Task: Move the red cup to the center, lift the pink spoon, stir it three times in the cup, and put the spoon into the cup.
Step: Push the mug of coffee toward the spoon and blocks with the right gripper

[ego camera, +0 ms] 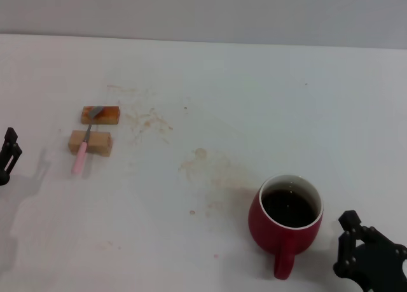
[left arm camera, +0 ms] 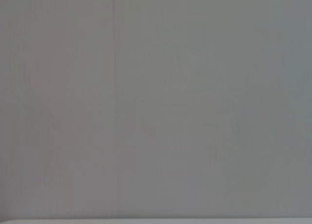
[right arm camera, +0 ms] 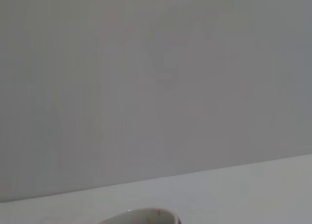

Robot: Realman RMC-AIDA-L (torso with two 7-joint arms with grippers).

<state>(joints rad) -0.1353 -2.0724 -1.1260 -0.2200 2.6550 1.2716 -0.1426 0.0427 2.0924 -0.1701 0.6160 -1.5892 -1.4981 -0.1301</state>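
The red cup [ego camera: 286,218] stands at the front right of the white table, holding dark liquid, its handle pointing toward the front edge. Its white rim [right arm camera: 141,216] just shows in the right wrist view. The pink spoon [ego camera: 83,148] lies at the left, resting across two tan wooden blocks [ego camera: 91,141], its bowl on the far block. My right gripper [ego camera: 369,254] is low at the front right, just right of the cup and apart from it. My left gripper [ego camera: 7,155] is at the far left edge, left of the spoon.
Brownish stains [ego camera: 210,168] mark the table's middle and near the blocks. The left wrist view shows only a plain grey wall.
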